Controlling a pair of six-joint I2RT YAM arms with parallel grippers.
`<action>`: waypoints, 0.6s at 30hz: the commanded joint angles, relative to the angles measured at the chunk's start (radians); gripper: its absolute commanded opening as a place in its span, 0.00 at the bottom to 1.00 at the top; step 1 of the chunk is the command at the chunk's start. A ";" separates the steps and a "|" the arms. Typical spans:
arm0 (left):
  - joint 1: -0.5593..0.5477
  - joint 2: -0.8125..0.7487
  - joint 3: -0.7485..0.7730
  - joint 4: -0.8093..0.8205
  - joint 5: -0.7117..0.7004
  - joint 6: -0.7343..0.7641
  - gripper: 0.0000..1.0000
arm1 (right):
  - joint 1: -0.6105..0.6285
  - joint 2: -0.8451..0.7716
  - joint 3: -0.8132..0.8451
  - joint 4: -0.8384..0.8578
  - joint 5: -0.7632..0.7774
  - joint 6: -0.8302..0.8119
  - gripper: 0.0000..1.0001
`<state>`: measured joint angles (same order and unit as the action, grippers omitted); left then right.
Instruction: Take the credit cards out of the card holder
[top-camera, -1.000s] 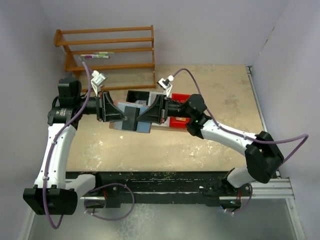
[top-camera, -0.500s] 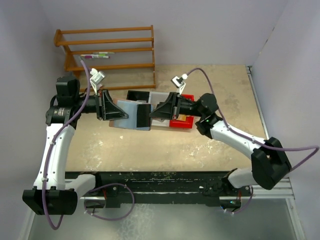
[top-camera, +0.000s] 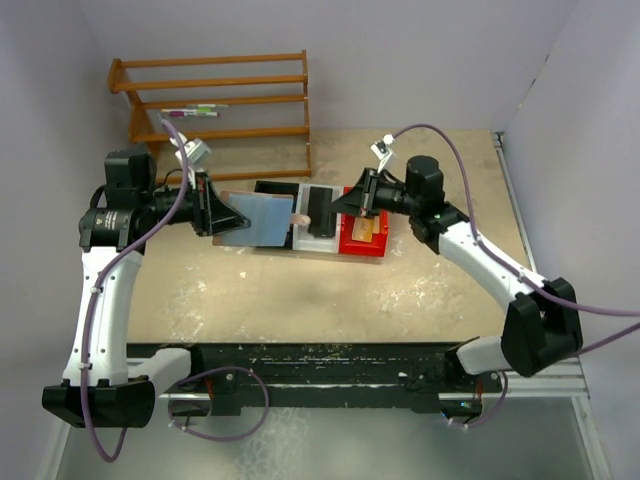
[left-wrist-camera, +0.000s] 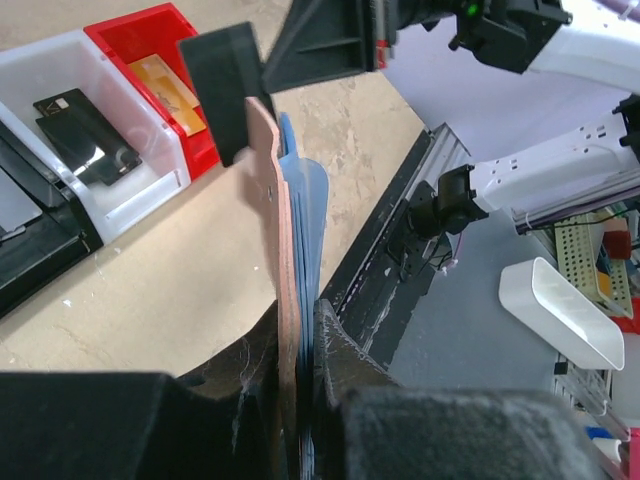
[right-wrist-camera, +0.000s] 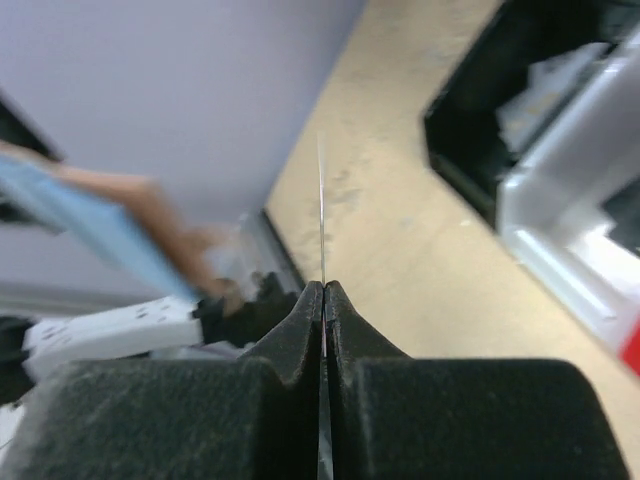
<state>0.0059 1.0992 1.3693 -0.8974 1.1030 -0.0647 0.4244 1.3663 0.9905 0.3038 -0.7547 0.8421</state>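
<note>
Left gripper (left-wrist-camera: 305, 345) was clamped shut on the near edge of the card holder (left-wrist-camera: 285, 250). The holder stood out open from my fingers, pinkish-brown on one face and blue lining on the other. Whether more cards sat in its pockets, I could not tell.

Right gripper (right-wrist-camera: 323, 292) was pinched closed on a black card (left-wrist-camera: 222, 95). In its own wrist view the card showed only as a hairline rising from the fingertips. The card hung just past the holder's free end and looked clear of it.

Below the held card was the white bin (left-wrist-camera: 140, 200), with a dark card (left-wrist-camera: 85, 125) already lying in it. Beside that, further toward my right arm, the red bin (top-camera: 350, 245) held a golden-yellow card (left-wrist-camera: 170, 85). A black bin (top-camera: 272, 190) sat on the white bin's other side.

Risks noted:
- The pinch on the black card is narrow, at one edge only. A quick wrist turn could let it pivot or slip out short of a bin.
- Released on edge, it could catch a bin wall and land on the table.
- The holder is gripped at one edge and is floppy. If it sags or folds, the next reach into a pocket would be harder.

Against half a second earlier: the right gripper had backed away from the holder toward the bins, carrying the black card with it. The left gripper had drawn the holder slightly back toward its own side.
</note>
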 joint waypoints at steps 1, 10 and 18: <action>-0.002 -0.017 0.041 -0.041 0.026 0.073 0.03 | -0.001 0.102 0.120 -0.251 0.191 -0.209 0.00; -0.003 -0.037 0.052 -0.062 0.133 0.087 0.03 | -0.001 0.396 0.292 -0.273 0.390 -0.236 0.00; -0.003 -0.044 0.069 -0.091 0.166 0.102 0.03 | 0.023 0.549 0.384 -0.274 0.438 -0.219 0.00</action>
<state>0.0059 1.0794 1.3895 -0.9916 1.2030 0.0120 0.4267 1.8988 1.2991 0.0261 -0.3771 0.6380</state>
